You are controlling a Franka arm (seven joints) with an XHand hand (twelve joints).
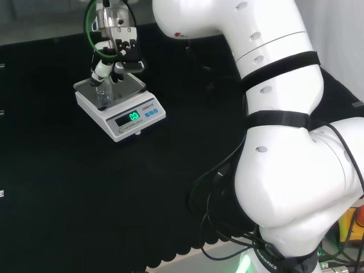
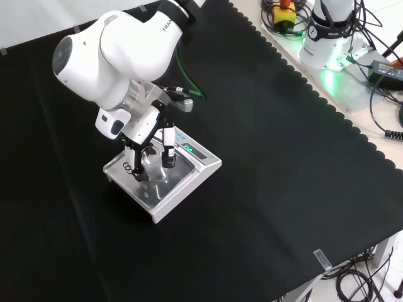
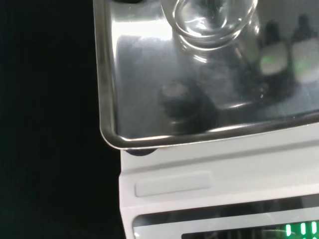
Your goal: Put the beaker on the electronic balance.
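Note:
The electronic balance is white with a steel pan and a lit green display. A small clear glass beaker is held upright over the pan, and its base is just above the steel. My black and white hand hangs directly over the pan. Its fingers and thumb reach down on either side of the beaker, curled round its upper part. Reflections of the fingertips show in the pan in the wrist view.
Black cloth surrounds the balance on all sides. The arm's big white links stand at the right of the head view. Cables and the arm's base lie beyond the cloth's scalloped edge in the front view.

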